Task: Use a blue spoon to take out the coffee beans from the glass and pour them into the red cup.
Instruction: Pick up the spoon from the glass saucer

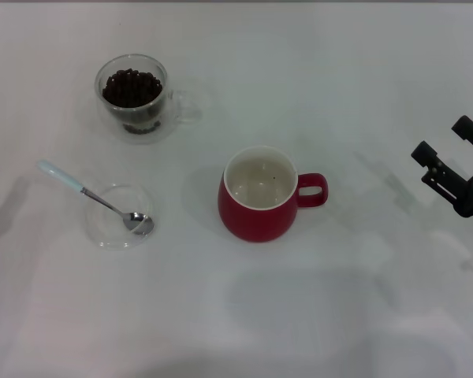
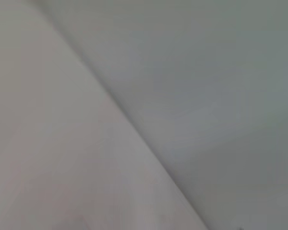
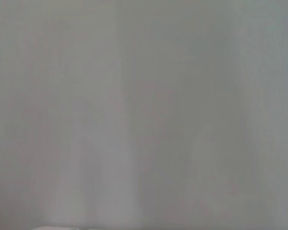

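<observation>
Clear double-walled glass mug (image 1: 134, 94): transparent, glossy.
Dark red ceramic cup (image 1: 258, 197): glazed, white inside.
Blue-handled spoon (image 1: 94, 197): shiny metal bowl, smooth pale handle.
Shallow clear round dish (image 1: 114, 224): transparent, glossy.
White table (image 1: 339, 94): smooth, matt.

Head cam: high up, tilted steeply down at the worktop (image 1: 363, 87), far enough back to take in the whole layout in one shot. Right claw (image 1: 449, 169) pokes in at the right edge; the cup (image 1: 256, 205) sits well to its left, the glass (image 1: 134, 93) farther left and beyond it, the spoon (image 1: 94, 198) farthest left. Only a dark sliver of the left arm shows at the left edge.

Left wrist cam: close on bare worktop (image 2: 206, 96), only a diagonal tone boundary, nothing else.

Right wrist cam: level, facing a plain pale backdrop.

Overlap: head and left wrist cams share only worktop surface; exact patch for the left wrist cam can't be matched.
</observation>
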`<control>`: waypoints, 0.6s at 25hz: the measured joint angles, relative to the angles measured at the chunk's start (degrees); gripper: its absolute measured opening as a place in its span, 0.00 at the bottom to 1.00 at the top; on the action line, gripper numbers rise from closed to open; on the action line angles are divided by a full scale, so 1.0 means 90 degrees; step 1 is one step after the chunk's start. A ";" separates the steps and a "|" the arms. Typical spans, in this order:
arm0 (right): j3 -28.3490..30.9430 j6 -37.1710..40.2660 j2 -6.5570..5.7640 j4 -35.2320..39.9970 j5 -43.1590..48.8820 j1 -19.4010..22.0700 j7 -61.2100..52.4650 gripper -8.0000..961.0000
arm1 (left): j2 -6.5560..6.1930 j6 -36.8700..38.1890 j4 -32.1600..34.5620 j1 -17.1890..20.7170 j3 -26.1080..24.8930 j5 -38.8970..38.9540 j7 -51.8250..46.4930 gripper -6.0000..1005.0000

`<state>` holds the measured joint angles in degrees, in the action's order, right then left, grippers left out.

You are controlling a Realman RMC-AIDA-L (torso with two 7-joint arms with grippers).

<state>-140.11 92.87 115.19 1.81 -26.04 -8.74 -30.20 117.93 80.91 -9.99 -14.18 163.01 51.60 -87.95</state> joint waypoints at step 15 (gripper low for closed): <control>0.0018 0.0032 0.0014 0.0057 0.0003 -0.0012 -0.0001 0.88 | -0.0163 -0.0394 -0.0060 -0.0831 -0.0007 -0.1299 -0.1063 0.83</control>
<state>-139.95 93.16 115.31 2.32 -26.01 -8.84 -30.20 116.47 77.36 -10.54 -21.67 162.95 39.91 -97.51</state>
